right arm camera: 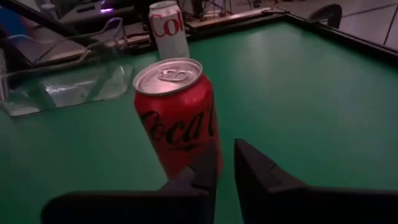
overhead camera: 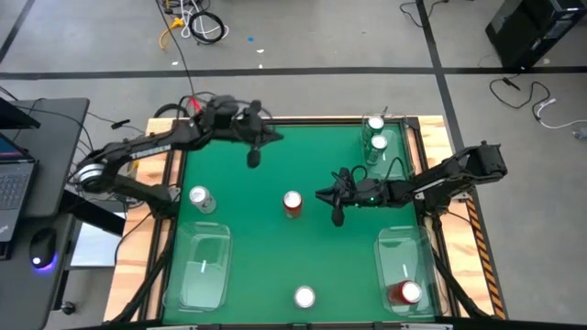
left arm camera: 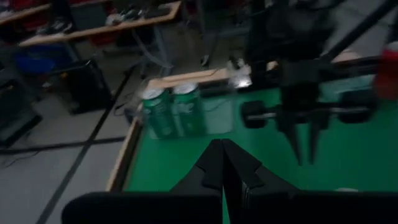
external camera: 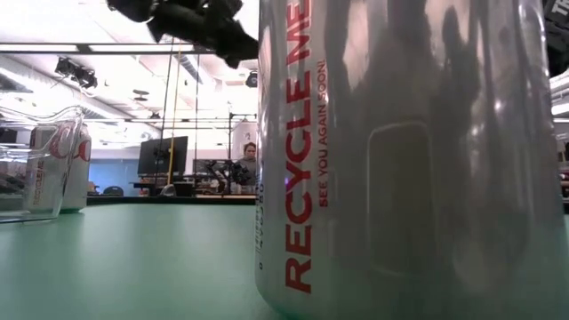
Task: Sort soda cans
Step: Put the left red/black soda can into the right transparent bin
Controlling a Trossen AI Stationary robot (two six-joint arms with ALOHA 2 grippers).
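A red soda can (overhead camera: pixel 293 203) (right arm camera: pixel 177 118) stands upright mid-table. My right gripper (overhead camera: pixel 321 194) (right arm camera: pixel 225 163) is just to its right, fingers a narrow gap apart, the can ahead of them. My left gripper (overhead camera: pixel 254 154) (left arm camera: pixel 224 158) hangs shut above the far middle of the table, holding nothing. One silver can (overhead camera: pixel 200 197) (right arm camera: pixel 168 28) stands at the left. Another silver can (overhead camera: pixel 304 296) (external camera: pixel 400 160) stands at the near edge. Two green cans (overhead camera: pixel 376 134) (left arm camera: pixel 174 112) stand in the far right tray. A second red can (overhead camera: pixel 404 293) sits in the near right tray.
A clear tray (overhead camera: pixel 202 266) (right arm camera: pixel 62 81) lies at the near left with no can in it. Another tray (overhead camera: pixel 408 252) holds the red can at near right. A raised wooden rim (overhead camera: pixel 303 119) borders the green table. Open green surface lies between the cans.
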